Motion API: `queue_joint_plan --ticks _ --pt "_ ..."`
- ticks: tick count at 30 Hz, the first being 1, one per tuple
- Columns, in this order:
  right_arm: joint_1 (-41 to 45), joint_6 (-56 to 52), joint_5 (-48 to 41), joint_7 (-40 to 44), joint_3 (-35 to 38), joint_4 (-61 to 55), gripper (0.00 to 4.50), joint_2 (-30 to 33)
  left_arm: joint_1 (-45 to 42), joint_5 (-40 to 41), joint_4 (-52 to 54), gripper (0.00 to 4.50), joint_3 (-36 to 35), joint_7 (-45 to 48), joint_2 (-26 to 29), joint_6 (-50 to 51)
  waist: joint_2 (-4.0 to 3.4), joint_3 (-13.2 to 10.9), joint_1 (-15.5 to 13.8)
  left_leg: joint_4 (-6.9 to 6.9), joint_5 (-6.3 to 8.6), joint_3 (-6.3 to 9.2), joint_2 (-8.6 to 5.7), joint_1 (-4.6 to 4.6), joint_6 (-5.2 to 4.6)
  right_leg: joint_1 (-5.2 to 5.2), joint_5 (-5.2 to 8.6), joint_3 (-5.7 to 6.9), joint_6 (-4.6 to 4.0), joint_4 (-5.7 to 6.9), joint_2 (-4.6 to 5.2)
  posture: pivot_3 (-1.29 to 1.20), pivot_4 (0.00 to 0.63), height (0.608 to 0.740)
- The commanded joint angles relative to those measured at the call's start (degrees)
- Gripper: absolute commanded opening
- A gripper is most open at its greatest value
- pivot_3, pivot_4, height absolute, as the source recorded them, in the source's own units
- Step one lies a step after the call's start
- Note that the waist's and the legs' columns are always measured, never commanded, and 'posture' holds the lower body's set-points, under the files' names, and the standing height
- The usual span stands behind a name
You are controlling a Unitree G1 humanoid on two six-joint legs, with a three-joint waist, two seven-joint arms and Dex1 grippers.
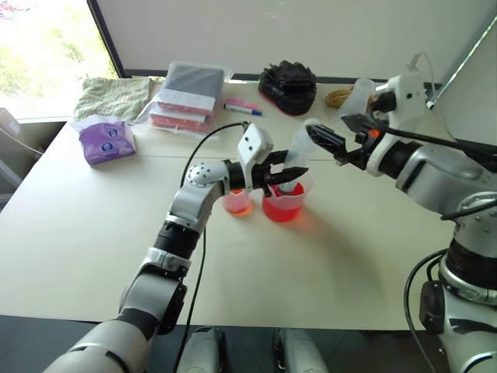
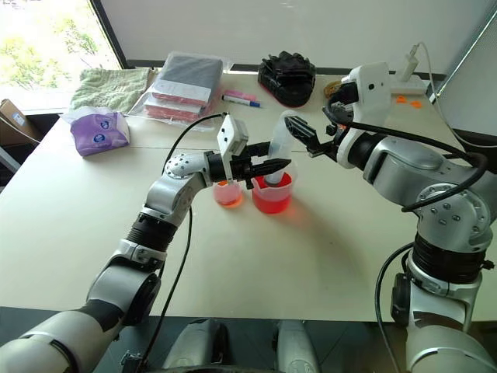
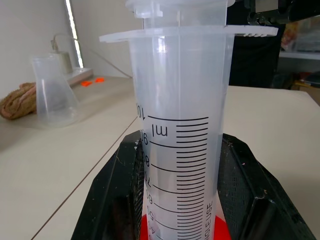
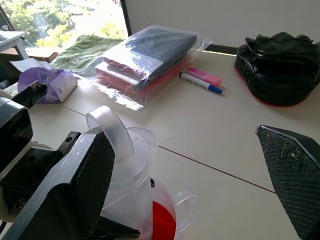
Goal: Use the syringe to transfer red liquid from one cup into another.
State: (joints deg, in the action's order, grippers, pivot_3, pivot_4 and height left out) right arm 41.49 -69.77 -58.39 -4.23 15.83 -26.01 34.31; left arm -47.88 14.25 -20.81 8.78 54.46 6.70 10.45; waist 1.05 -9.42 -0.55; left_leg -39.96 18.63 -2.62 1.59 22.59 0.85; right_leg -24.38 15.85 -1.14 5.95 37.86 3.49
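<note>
Red liquid (image 2: pixel 272 200) fills the lower part of the beaker (image 2: pixel 272 193), which stands on the pale surface (image 2: pixel 326 256) directly under the left hand (image 2: pixel 273 166). That hand is clamped tight on the barrel of the syringe (image 2: pixel 278 151), its two black fingers (image 3: pixel 112 197) pressed against either side of the clear, graduated tube; the syringe stands nearly upright with its lower end down inside the beaker and its white plunger end rising above the hand. Just beside the beaker, on the wrist side of the left hand, sits the small cup (image 2: pixel 228 193), holding a little red liquid of its own. The right hand (image 2: pixel 311 140) hovers just past the top of the syringe, its fingers spread wide and holding nothing, one finger (image 4: pixel 75 185) close alongside the plunger ring, the other well off to the side. Beyond both hands, at the far edge of the surface, lie a bagged bundle of cloths (image 1: pixel 186 95), a marker pen (image 1: pixel 242 109), a black pouch (image 1: pixel 288 85), a green towel (image 1: pixel 115 95) and a purple packet (image 1: pixel 106 140). A frosted cup (image 3: pixel 52 92) stands behind the right hand.
</note>
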Motion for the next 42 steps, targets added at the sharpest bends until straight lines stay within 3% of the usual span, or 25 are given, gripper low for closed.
queue_joint_plan --ticks 1,4,8,13,14,42 --pt "2.51 1.47 1.95 -2.21 0.07 -0.43 4.5 -2.02 -0.39 0.42 3.17 1.48 0.22 0.12 -0.22 -0.92 0.0 0.0 0.03 0.0 0.0 0.0 0.0 0.0 0.0 0.0 0.0 0.0 0.0 0.0 0.0 0.0 0.15 0.74" --pt "3.0 2.1 3.09 -3.71 -0.88 -0.8 4.5 -4.9 -0.42 0.59 3.46 1.48 0.17 -0.04 -0.11 -0.69 0.0 0.0 0.13 0.0 0.0 0.01 0.01 0.0 0.0 0.0 0.0 0.0 0.0 0.0 -0.02 0.0 0.15 0.74" --pt "3.39 2.38 3.92 -4.39 -1.24 -1.01 2.78 -6.99 -0.25 0.9 4.16 1.48 0.17 0.05 0.14 -0.18 -0.01 0.0 0.3 0.01 0.0 0.01 0.03 0.0 0.0 0.0 0.0 0.01 0.0 0.0 -0.03 0.0 0.15 0.74" --pt "3.88 2.89 4.35 -4.37 -1.49 -0.86 0.22 -8.31 -0.44 1.21 4.35 1.48 0.06 0.17 0.16 0.23 -0.01 0.0 0.28 0.01 0.0 0.01 0.03 0.01 0.0 0.0 0.0 0.01 0.0 0.0 -0.03 0.0 0.15 0.74" --pt "3.93 2.99 4.41 -4.33 -1.49 -0.86 0.03 -8.44 -0.45 1.25 4.45 1.48 0.04 0.16 0.14 0.34 -0.01 0.0 0.27 0.01 0.0 0.01 0.03 0.01 0.0 0.0 0.0 0.01 0.0 0.0 -0.03 0.0 0.15 0.74" --pt "9.51 9.89 5.44 -2.08 2.8 3.27 0.03 -8.03 3.46 1.41 6.16 1.48 2.83 0.97 -1.35 2.05 -0.01 0.0 0.37 0.05 0.01 0.02 0.04 0.01 -0.02 0.0 0.0 0.02 0.0 -0.06 -0.03 0.0 0.15 0.74"
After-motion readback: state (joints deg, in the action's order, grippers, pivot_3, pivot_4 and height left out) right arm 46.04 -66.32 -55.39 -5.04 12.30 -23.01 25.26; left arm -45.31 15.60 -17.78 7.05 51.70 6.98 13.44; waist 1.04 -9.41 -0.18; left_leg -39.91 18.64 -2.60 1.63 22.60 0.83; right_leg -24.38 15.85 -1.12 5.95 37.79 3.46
